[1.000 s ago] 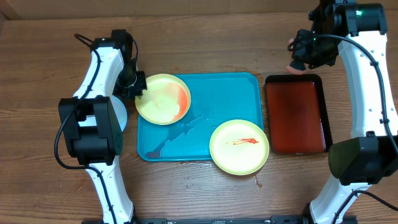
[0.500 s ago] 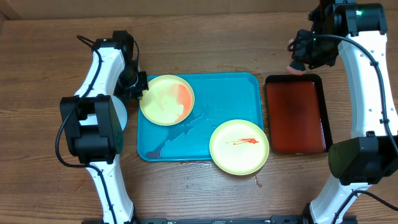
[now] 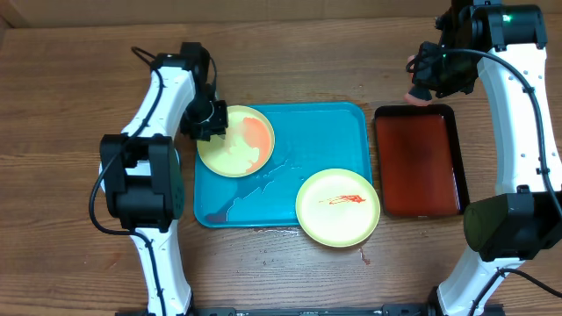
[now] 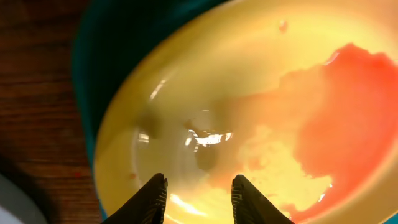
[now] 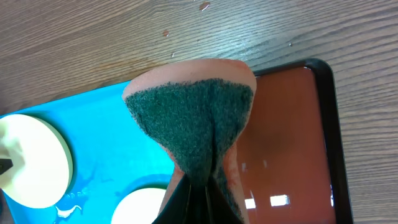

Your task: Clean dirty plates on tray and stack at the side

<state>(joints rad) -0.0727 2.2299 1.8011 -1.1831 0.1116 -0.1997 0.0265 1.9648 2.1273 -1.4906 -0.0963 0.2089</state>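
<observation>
L claw [image 3: 204, 123] is at the left rim of the sauce-smeared plate [image 3: 235, 140], fingers parted w/ nothing between them. That plate lies on the far-left corner of the teal tray [image 3: 316, 132], and a 2nd plate [image 3: 338, 207] overhangs its near-right corner. R claw [image 3: 428, 77] is pinched tight on a green-faced sponge [image 5: 193, 124], up by the dark red tray [image 3: 420, 167].

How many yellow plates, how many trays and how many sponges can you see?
Yellow-green plates: 2, the orange-smeared plate and the front plate
Trays: 2, the teal tray and the dark red tray
Sponges: 1, the sponge
Total: 5
</observation>
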